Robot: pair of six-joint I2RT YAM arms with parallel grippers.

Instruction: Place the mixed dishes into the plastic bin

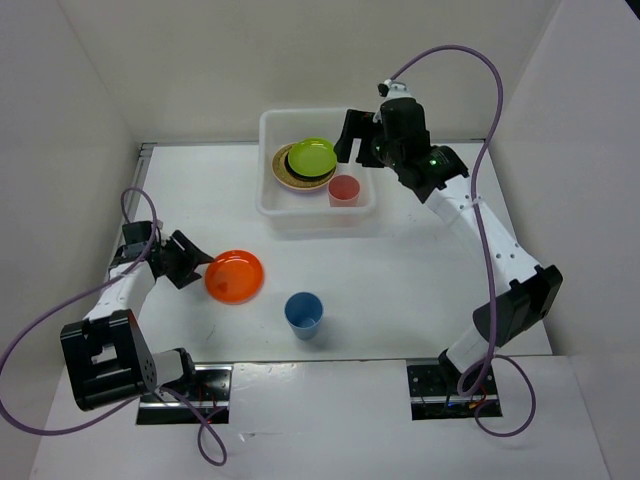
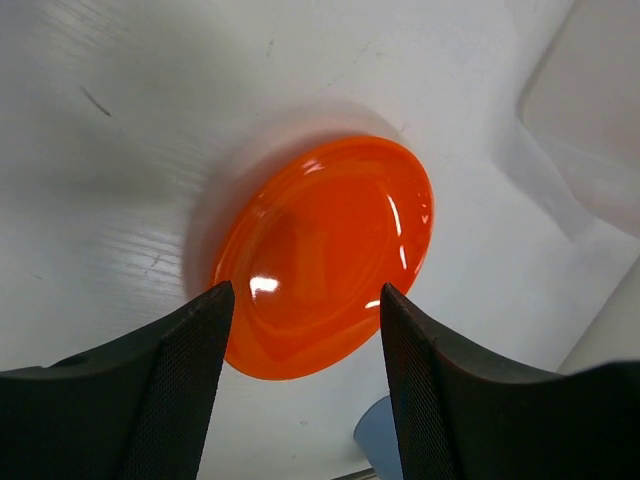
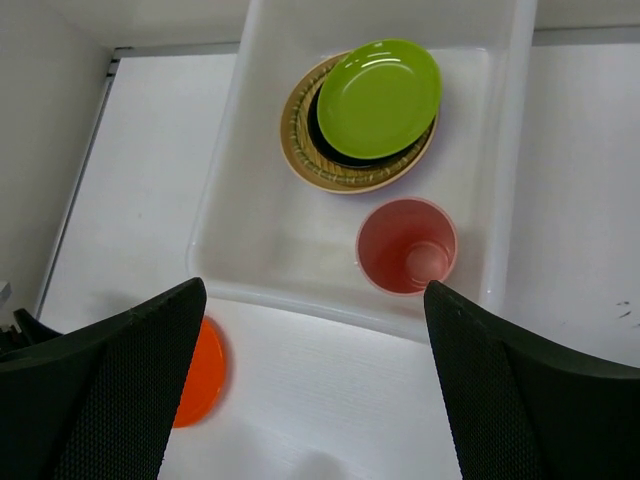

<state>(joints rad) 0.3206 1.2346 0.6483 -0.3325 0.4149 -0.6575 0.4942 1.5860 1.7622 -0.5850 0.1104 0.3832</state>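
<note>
- Top view: one plastic bin [image 1: 266, 203] sits at the far middle of the table [image 1: 420, 270]. It holds one stack of three plates: a woven bamboo plate [image 1: 282, 173] at the bottom, a black plate [image 1: 292, 161] on it and a lime green plate [image 1: 313, 154] on top. One pink cup [image 1: 344, 189] stands upright just beside the stack.
- Two dishes lie outside the bin on the table: one orange plate [image 1: 234, 275] and one blue cup [image 1: 304, 314], upright, near each other but apart.
- That makes four plates and two cups.
- The left gripper [image 1: 203, 262] is low, just left of the orange plate. The right gripper [image 1: 362, 145] hangs over the bin's right rim.
- Left wrist view: both fingers [image 2: 170, 390] are spread wide with nothing between them. The orange plate lies flat just beyond the tips, and a sliver of the blue cup shows at the lower edge.
- Right wrist view: two fingers [image 3: 120, 380] stand wide apart and empty, above the bin. Below them are the three stacked plates and the pink cup, with one edge of the orange plate outside the bin's near wall.
</note>
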